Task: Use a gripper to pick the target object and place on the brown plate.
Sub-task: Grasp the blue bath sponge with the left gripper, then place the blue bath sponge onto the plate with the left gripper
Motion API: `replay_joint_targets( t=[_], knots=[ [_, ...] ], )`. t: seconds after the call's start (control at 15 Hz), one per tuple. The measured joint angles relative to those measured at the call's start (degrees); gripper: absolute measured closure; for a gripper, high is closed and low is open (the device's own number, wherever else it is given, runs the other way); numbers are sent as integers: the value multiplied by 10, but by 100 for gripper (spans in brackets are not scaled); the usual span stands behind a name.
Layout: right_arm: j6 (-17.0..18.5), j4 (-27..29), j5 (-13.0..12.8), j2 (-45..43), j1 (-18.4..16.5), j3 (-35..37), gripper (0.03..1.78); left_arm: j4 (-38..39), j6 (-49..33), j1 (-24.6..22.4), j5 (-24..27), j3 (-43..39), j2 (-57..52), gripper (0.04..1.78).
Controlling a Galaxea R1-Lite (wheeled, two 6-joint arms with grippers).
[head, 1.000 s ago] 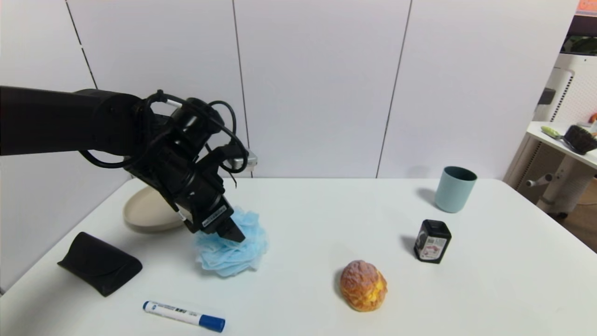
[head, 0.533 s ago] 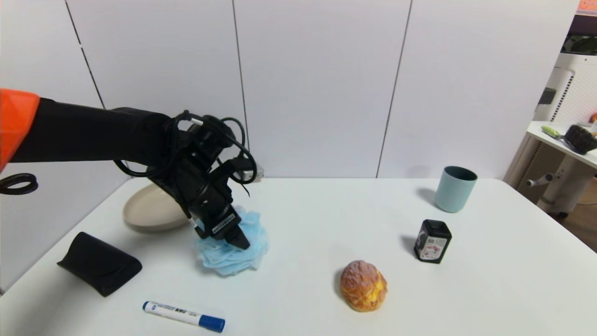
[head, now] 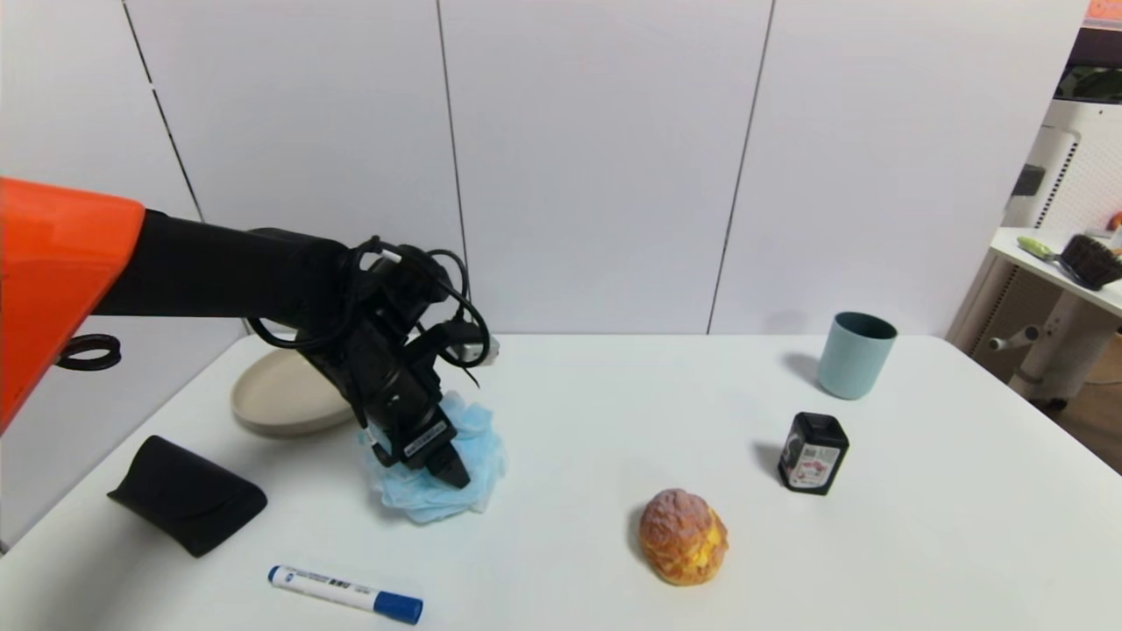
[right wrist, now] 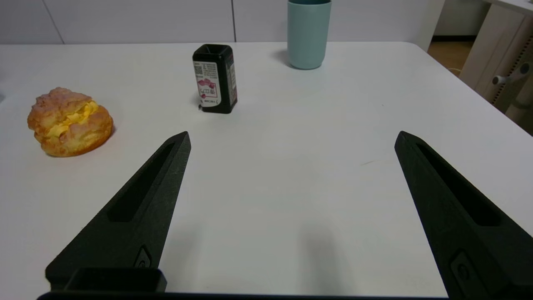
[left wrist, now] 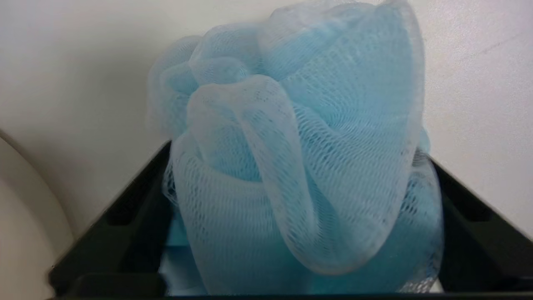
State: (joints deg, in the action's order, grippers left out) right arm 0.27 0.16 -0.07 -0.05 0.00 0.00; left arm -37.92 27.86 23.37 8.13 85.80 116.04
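The light-blue mesh pouf lies on the white table left of centre. My left gripper comes down on it from above, tips sunk into the mesh. In the left wrist view the pouf fills the space between my left gripper's two black fingers, which stand wide apart on either side of it. The beige plate sits just behind and left of the pouf, empty; its rim shows in the left wrist view. My right gripper is open and empty over bare table near the right side.
A cream-puff bun, a black jar and a teal cup stand on the right half. A black case and a blue-capped marker lie at the front left.
My left arm has reached lower. The gripper has sunk deeper into the pouf. The pouf stays on the table.
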Motion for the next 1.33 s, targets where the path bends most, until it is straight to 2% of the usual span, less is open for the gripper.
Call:
replay_joint_targets(
  t=[0.13,0.4,0.53,0.8,0.93,1.13,1.33],
  knots=[
    [0,0,0,0,0,0,12,2,1,0,1,0,3,58],
    [0,0,0,0,0,0,12,3,1,1,4,0,5,99],
    [0,0,0,0,0,0,12,3,2,2,7,3,0,130],
    [0,0,0,0,0,0,12,2,-3,0,37,22,-17,139],
    [0,0,0,0,0,0,12,2,-4,-16,38,49,-24,140],
    [0,0,0,0,0,0,12,19,2,-68,38,103,-29,143],
    [0,0,0,0,0,0,12,101,3,-141,38,120,-30,145]
  ],
)
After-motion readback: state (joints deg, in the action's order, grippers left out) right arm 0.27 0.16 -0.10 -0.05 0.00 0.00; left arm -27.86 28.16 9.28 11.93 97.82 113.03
